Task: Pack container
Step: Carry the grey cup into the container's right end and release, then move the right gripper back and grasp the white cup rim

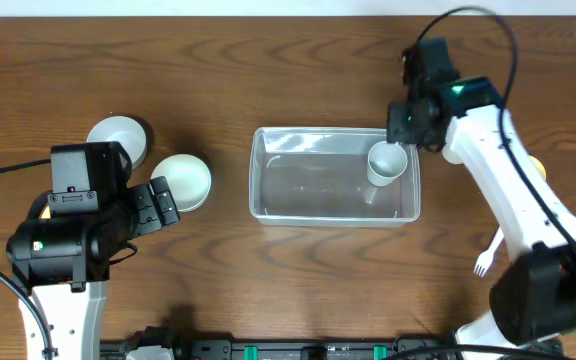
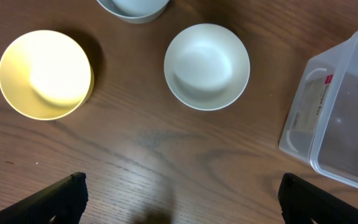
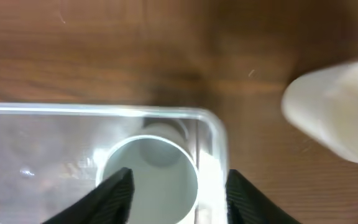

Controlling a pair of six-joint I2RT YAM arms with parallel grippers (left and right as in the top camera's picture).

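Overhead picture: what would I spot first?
The big clear container in the middle of the table, with a pale cup inside its right end. The right gripper hovers open right above that cup. Left of the container sits a white bowl.

We find the container (image 1: 308, 187) mid-tabletop (image 1: 268, 60), with a cup (image 1: 386, 163) in its 3 o'clock end. At its 9 o'clock lies the near bowl (image 1: 183, 181), the far bowl (image 1: 116, 135) beyond. A fork (image 1: 485, 262) lies at 4 o'clock.
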